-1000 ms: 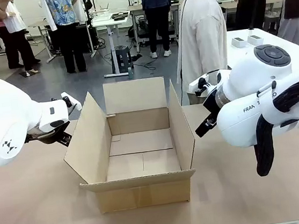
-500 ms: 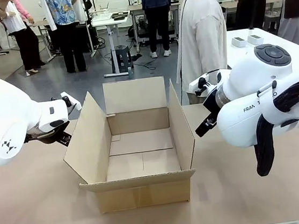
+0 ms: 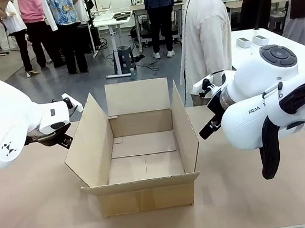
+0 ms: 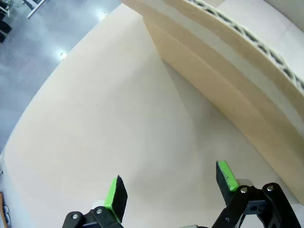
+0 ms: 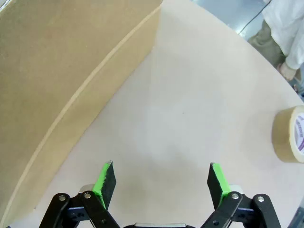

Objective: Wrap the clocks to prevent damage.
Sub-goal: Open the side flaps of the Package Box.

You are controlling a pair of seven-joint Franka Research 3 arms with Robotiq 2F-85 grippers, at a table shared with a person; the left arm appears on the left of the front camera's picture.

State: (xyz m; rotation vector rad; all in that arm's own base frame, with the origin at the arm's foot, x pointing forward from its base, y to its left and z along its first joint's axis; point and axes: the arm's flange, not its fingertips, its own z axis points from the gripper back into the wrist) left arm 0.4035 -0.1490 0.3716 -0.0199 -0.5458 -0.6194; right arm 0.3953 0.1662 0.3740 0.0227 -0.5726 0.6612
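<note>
Between the left arm (image 3: 5, 125) and right arm (image 3: 262, 107), front view, one open cardboard box (image 3: 144, 153) stands on the table (image 3: 43, 214), each arm about equally near a side flap.

Left wrist view: left gripper (image 4: 171, 183) spread wide, empty; box wall up and right.

Right wrist view: right gripper (image 5: 161, 178) wide, empty; box left, one tape roll (image 5: 289, 135) right.

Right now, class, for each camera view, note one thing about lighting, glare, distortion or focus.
Front view: even light, the cardboard box sharp, faint shade inside. Left wrist view: the table has its edge bowed by the wide-angle lens; glare spots on the floor. Right wrist view: the table's far edge curves likewise; the tape roll is cropped at the frame's edge.
</note>
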